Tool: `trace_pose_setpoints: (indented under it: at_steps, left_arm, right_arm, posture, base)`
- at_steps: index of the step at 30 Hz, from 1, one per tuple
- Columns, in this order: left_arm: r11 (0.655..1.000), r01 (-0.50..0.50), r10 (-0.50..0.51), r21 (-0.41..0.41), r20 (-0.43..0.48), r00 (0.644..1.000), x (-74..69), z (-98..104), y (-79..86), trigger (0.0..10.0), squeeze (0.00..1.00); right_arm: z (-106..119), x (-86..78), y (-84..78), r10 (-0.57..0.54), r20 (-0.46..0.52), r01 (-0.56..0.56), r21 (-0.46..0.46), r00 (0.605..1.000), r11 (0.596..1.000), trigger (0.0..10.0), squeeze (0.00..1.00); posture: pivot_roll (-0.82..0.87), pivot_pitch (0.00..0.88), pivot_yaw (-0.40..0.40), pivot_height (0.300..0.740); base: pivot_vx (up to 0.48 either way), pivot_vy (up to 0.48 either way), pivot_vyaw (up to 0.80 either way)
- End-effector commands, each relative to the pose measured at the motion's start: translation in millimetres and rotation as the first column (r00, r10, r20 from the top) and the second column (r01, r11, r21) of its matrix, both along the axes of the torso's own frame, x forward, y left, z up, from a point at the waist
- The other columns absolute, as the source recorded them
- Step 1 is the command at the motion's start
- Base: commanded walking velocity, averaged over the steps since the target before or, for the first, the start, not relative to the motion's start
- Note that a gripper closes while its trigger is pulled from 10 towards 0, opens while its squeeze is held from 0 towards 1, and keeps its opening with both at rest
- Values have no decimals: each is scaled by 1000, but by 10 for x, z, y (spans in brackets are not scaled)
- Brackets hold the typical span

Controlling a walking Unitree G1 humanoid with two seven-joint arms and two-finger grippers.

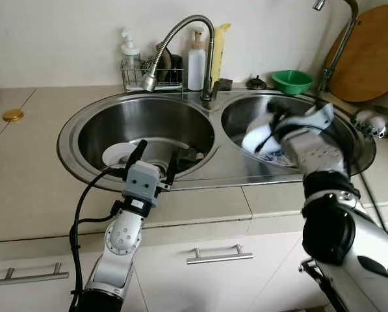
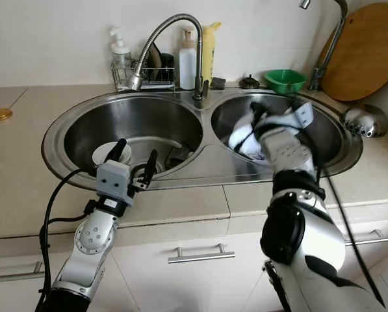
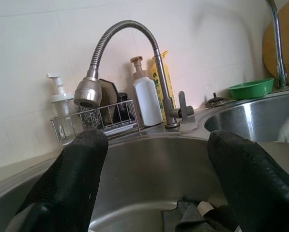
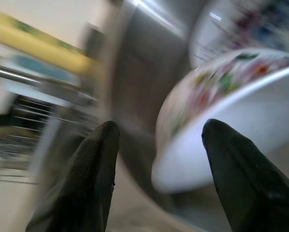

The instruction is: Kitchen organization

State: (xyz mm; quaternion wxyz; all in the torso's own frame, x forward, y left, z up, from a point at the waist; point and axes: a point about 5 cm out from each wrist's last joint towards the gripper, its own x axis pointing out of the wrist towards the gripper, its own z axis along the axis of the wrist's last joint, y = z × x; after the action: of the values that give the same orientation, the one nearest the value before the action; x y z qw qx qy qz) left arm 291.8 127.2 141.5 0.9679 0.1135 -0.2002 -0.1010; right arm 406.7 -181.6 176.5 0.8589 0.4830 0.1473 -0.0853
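The bowl (image 4: 231,116) was judged to be glazed ceramic: rigid, moderately heavy, breakable, and probably slippery if wet. The recommended hold was across the rim, one finger inside and one outside, since the rounded wall offered no secure purchase.

The bowl was white inside, with a coloured floral pattern on its outer wall. It lay tilted in the right basin (image 1: 245,114) of the double sink. Motion blur hid finer detail.

The right gripper (image 1: 271,133) was inside the right basin, at the bowl. Its fingers (image 4: 93,169) were spread, with the bowl's rim beyond and between them; no grasp was visible, and contact could not be confirmed.

The left gripper (image 1: 156,159) hovered at the front edge of the left basin (image 1: 93,136), fingers (image 3: 74,174) apart and holding nothing. A white plate (image 1: 119,155) and a dark cloth (image 1: 188,156) lay in the left basin.

A steel faucet (image 1: 181,29) rose between the basins, and a green bowl (image 1: 292,81) stood behind the sink.
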Motion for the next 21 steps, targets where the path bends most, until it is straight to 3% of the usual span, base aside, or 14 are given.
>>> trace_pose_setpoints:
  at_steps: [1,10,17,19,21]
  left_arm:
    - [1000,-7,7,14,-28,1000,-10,-54,12,10000,0]
    - [1000,-8,8,14,-31,999,-3,-57,19,10000,0]
    - [1000,-6,6,14,-29,1000,-1,-51,15,10000,0]
    - [1000,-6,6,-1,-31,999,-5,-49,18,10000,0]
    - [1000,-1,1,-4,-26,1000,-11,-41,15,10000,0]
  right_arm:
    - [-132,-52,-112,-36,-72,33,-38,997,999,10000,0]
    - [-179,-89,-202,-28,-147,5,-154,989,988,10000,0]
    - [141,-1,-207,-26,-12,24,-126,1000,992,10000,0]
    - [226,15,-179,-3,53,11,-155,999,988,10000,0]
    - [313,15,-113,67,147,-28,-252,987,967,10000,0]
  posture:
    - [4,0,-41,740]
    - [-6,0,-36,740]
    - [-4,0,-35,740]
    - [-2,0,-36,740]
    - [-1,0,-38,740]
  base:
    - [0,0,0]
    - [0,0,0]
    - [0,0,0]
    - [0,0,0]
    - [0,0,0]
